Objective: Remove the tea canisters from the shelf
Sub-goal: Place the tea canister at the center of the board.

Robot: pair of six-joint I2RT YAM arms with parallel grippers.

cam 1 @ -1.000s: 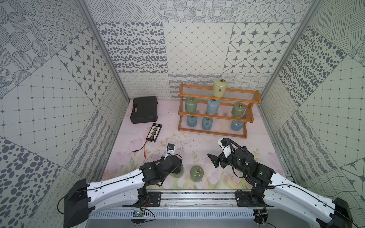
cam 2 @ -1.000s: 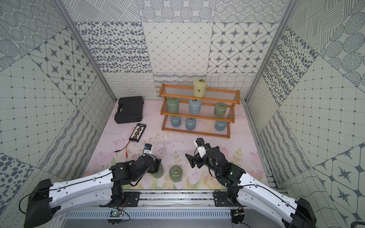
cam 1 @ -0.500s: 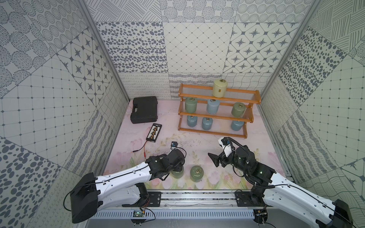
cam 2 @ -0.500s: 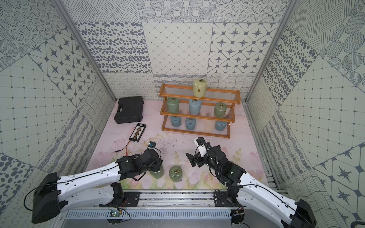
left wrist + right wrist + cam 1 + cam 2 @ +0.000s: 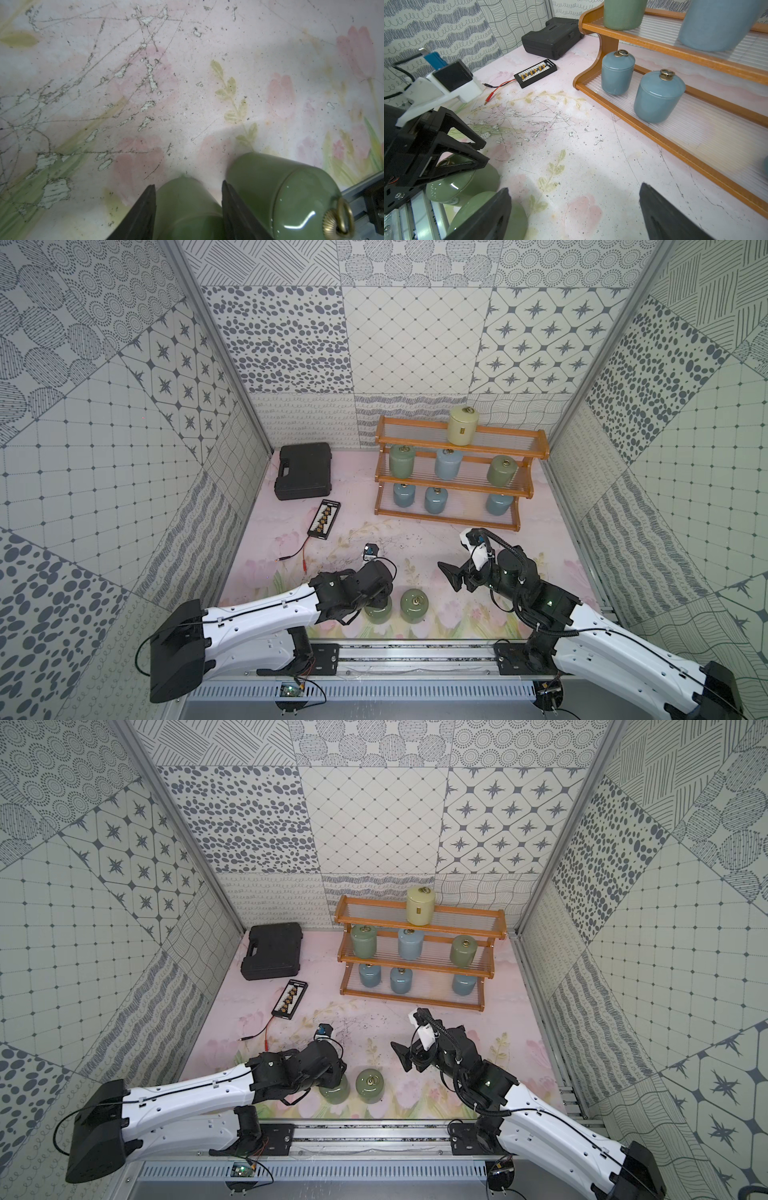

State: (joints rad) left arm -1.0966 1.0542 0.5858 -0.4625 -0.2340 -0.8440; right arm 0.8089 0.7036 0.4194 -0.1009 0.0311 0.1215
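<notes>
The shelf (image 5: 449, 517) stands at the back right in both top views. It holds a cream canister (image 5: 462, 430) on top. On the middle tier are two green canisters (image 5: 402, 461) (image 5: 501, 472) and a blue one (image 5: 448, 463). Three blue canisters (image 5: 403, 494) (image 5: 434, 499) (image 5: 498, 503) stand on the bottom tier. Near the front edge my left gripper (image 5: 188, 184) is shut on a green canister (image 5: 379, 612), fingers pressed on both sides. A second green canister (image 5: 414, 605) stands right beside it. My right gripper (image 5: 575, 187) hovers open and empty over the mat, in front of the shelf (image 5: 654, 133).
A black case (image 5: 304, 471) lies at the back left. A black connector board (image 5: 324, 519) with red leads lies in front of it. The arms' mounting rail (image 5: 415, 655) runs along the front edge. Patterned walls close in three sides.
My left gripper has narrowed its jaws onto the green canister and its wrist has shifted slightly right. The right arm has stayed still.
</notes>
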